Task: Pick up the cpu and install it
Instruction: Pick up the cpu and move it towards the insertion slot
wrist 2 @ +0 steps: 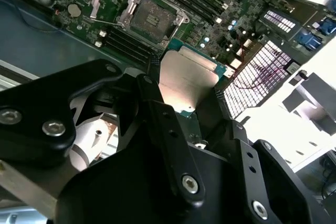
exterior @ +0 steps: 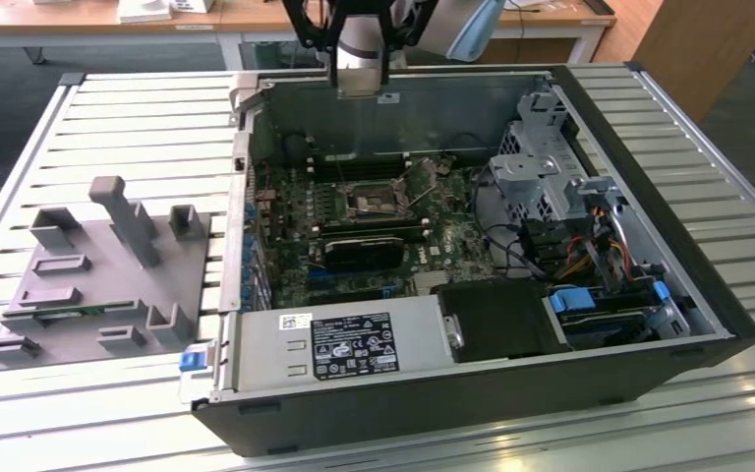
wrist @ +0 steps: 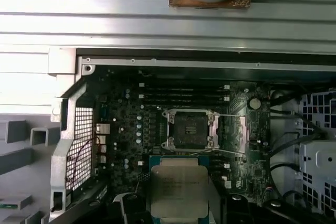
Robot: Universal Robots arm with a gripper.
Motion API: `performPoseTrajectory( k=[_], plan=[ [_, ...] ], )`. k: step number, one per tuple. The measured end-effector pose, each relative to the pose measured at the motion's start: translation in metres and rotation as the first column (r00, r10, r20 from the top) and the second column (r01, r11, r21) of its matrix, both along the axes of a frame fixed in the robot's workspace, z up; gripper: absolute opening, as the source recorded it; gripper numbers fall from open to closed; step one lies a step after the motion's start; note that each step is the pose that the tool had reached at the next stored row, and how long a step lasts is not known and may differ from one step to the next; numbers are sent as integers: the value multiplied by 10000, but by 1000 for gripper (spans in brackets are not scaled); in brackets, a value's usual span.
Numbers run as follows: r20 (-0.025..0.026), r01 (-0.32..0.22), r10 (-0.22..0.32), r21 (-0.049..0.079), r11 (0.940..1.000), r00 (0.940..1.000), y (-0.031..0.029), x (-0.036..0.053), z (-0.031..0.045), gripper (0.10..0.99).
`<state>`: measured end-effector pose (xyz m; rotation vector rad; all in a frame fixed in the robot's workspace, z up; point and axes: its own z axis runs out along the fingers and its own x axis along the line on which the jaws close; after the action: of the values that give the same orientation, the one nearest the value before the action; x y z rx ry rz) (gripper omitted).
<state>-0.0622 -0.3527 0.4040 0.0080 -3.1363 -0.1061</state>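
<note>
The cpu (wrist 2: 186, 80) is a flat square chip with a silver-grey top, and my gripper (wrist 2: 184, 100) is shut on it between black fingers (wrist 2: 155, 103). In the first wrist view the cpu (wrist: 178, 190) hangs above the motherboard, just beside the open socket (wrist: 189, 129), apart from it. The socket (wrist 2: 149, 17) has its metal frame lifted and its dark centre is bare. In the exterior view the arm (exterior: 358, 59) is high over the far wall of the open computer case (exterior: 483, 393), with the socket (exterior: 375, 200) below it.
A grey holder plate with upright blocks (exterior: 102, 285) lies on the slatted table at the exterior view's left. Inside the case are a power supply (exterior: 338, 344), a black rectangular block (exterior: 365, 248), a metal drive cage (exterior: 549, 162) and loose cables (exterior: 588, 246).
</note>
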Motion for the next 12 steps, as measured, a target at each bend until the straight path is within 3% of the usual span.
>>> performPoseTrajectory(
  k=[12],
  plan=[
    [0, 311, -311, 0, 9995, 9995, 94, 113, -23, 525]
  ],
)
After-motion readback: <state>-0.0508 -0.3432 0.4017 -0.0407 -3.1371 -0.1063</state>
